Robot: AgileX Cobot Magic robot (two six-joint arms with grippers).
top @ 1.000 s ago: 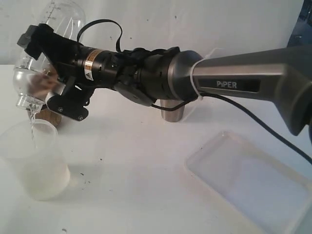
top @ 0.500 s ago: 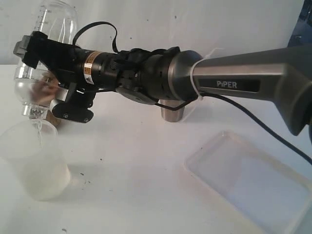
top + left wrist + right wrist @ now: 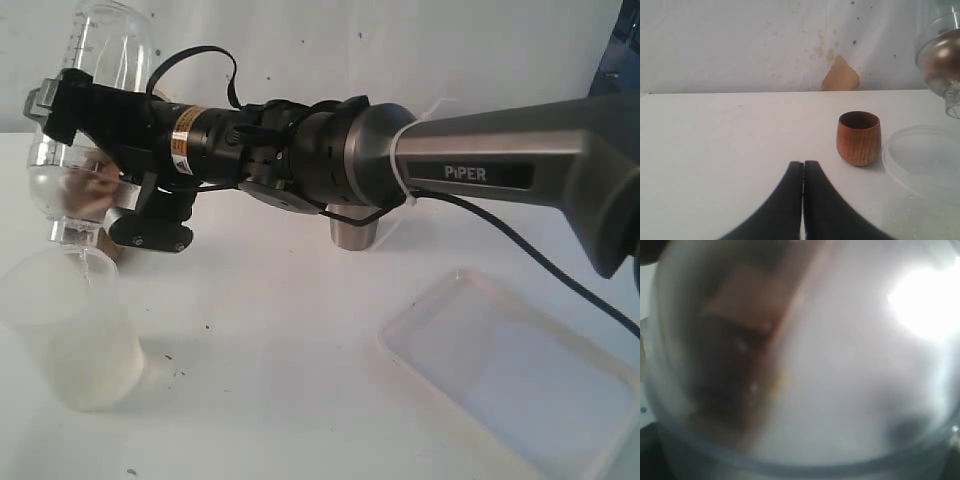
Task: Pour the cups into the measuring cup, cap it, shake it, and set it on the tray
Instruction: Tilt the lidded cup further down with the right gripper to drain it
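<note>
Sideways, the right arm (image 3: 500, 170) stretches level, end effector (image 3: 97, 168) clasping the measuring cup (image 3: 100, 50) over the frosted cup (image 3: 70, 330).

measuring cup (image 3: 108, 45): we log it above the frosted cup (image 3: 75, 330), far left.
frosted cup: on the worktop (image 3: 280, 330), front left.
wooden cup (image 3: 858, 138): just beside the frosted cup, behind it.
tray (image 3: 520, 370): on the worktop, front right.

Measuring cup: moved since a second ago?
Yes. The measuring cup has swung nearer upright: its upper end shifted left, its lower end right, over the frosted cup, which stayed put.
</note>
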